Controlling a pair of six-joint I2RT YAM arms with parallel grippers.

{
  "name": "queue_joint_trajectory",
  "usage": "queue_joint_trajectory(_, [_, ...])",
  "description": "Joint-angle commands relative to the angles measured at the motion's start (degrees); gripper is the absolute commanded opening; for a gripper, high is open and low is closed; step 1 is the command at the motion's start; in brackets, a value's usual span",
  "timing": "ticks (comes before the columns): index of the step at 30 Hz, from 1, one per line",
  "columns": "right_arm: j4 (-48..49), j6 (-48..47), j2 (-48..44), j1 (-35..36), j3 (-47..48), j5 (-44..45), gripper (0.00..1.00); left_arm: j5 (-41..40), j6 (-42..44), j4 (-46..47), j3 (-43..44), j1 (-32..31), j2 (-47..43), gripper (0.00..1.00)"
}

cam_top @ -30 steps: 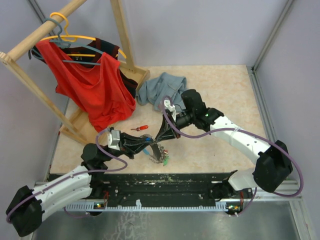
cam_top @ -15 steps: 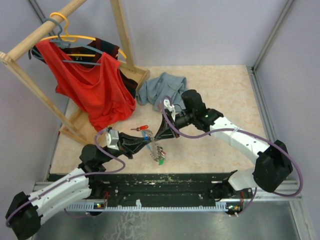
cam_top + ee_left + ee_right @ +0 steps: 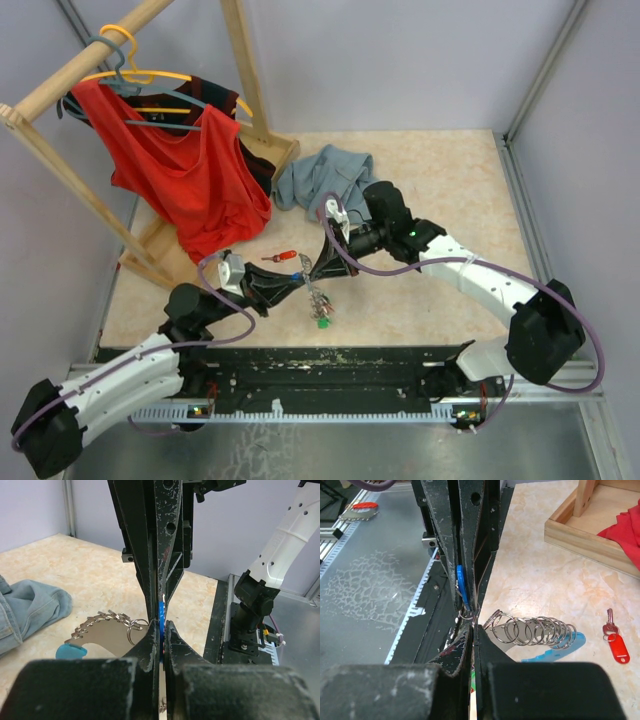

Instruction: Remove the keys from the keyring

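**Two-handed separation of a key from the keyring.** The left gripper [image 3: 161, 630] and right gripper [image 3: 472, 632] meet tip to tip above the table [image 3: 430, 190], each with its jaws pressed together. The left gripper is clamped on the blue key [image 3: 462, 586], whose head stands edge-on between its jaws. The right gripper appears clamped on a small ring of the keyring [image 3: 535, 630] right at its own tips, though the exact contact is hidden. The rest of the keyring, a run of metal rings on a light-blue piece, trails to one side of the tips and hangs below them. The green key [image 3: 323, 321] is at its low end. Opposed grips set this close together probably serve to hold the ring fixed while the key is worked along its coil. A red key [image 3: 618, 647] lies on the table, apart from both grippers and off the keyring. At least one key is therefore judged removed, and the blue one is in hand.
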Motion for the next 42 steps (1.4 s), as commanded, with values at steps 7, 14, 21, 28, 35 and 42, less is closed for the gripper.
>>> queue_joint_trajectory(7, [3.31,0.63,-0.96,-0.67,0.61,0.36,0.0,2.37,-2.78,-2.34,2.78,-0.05,2.49,0.0])
queue_joint_trajectory(14, [3.42,0.58,-0.96,-0.69,0.42,1.18,0.0,1.5,-4.68,-0.42,0.83,-0.04,2.84,0.0])
queue_joint_trajectory(21, [3.19,-0.19,-0.37,-0.65,0.18,1.48,0.0,-3.99,-2.22,-5.02,2.58,-0.04,-2.46,0.0])
queue_joint_trajectory(28, [2.92,-1.56,0.22,-0.36,-0.18,-0.53,0.0,-6.18,0.69,-6.61,7.02,-0.02,-2.12,0.0])
queue_joint_trajectory(35, [2.28,-2.62,0.93,0.37,-0.21,-1.11,0.0,-3.72,2.19,-4.13,11.81,0.0,2.94,0.0])
queue_joint_trajectory(42, [2.25,-2.43,0.8,0.41,-0.03,-1.62,0.0,-1.77,2.56,-3.35,14.09,-0.02,5.21,0.0])
